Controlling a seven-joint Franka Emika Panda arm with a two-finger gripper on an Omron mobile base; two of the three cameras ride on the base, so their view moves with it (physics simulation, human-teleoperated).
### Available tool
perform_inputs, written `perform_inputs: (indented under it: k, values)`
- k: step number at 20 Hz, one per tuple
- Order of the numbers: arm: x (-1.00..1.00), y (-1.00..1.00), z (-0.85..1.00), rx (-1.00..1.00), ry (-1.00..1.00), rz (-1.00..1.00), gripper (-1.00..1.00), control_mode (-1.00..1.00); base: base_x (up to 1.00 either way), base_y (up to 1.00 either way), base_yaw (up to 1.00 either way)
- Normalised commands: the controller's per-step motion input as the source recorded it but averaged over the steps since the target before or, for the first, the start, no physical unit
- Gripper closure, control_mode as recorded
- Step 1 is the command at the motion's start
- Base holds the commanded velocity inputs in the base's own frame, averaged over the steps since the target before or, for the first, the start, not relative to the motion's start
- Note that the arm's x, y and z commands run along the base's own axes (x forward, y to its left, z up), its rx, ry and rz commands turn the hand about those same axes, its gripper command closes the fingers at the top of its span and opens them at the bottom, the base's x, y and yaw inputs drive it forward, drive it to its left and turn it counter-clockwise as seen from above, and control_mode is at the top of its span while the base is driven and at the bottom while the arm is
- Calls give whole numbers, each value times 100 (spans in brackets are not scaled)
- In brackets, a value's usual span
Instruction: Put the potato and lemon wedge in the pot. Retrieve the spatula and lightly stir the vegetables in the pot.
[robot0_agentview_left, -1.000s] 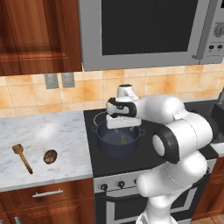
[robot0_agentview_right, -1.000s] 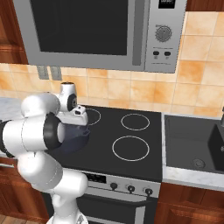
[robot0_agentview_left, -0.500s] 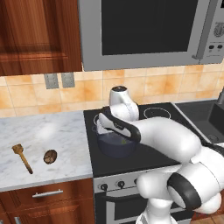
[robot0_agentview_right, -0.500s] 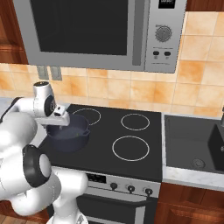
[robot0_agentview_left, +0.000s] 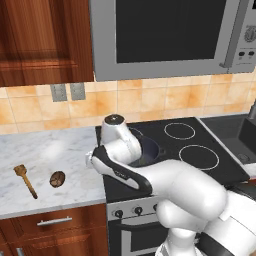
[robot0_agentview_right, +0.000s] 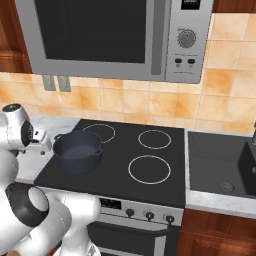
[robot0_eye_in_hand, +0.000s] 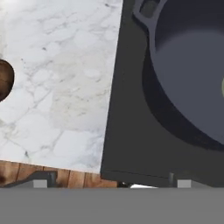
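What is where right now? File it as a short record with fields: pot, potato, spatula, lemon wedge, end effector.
pot: on the front left burner of the stove, no lid
potato: on the marble counter, left of the stove, outside the pot
spatula: on the counter, left of the potato, apart from it
lemon wedge: a yellow-green bit at the pot's inner edge, probably the wedge
end effector: open, holding nothing, over the counter's edge between pot and potato

A home kitchen: a black glass cooktop with ringed burners, an oven front with knobs below, a microwave overhead at 12 o'clock, tiled backsplash, marble countertop, wooden cabinets.
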Motion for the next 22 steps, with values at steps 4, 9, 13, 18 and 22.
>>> perform_inputs:
  k: [4,9,13,18,22]
  values:
    - [0,100,14,0,12,0,-100,-100,0,0,0]
    - [4,100,4,0,11,0,-100,-100,0,0,0]
    - [28,90,-4,0,16,0,-100,-100,0,0,0]
    - [25,40,-8,0,8,0,-100,-100,0,0,0]
    - [3,0,-4,0,0,0,-100,-100,0,0,0]
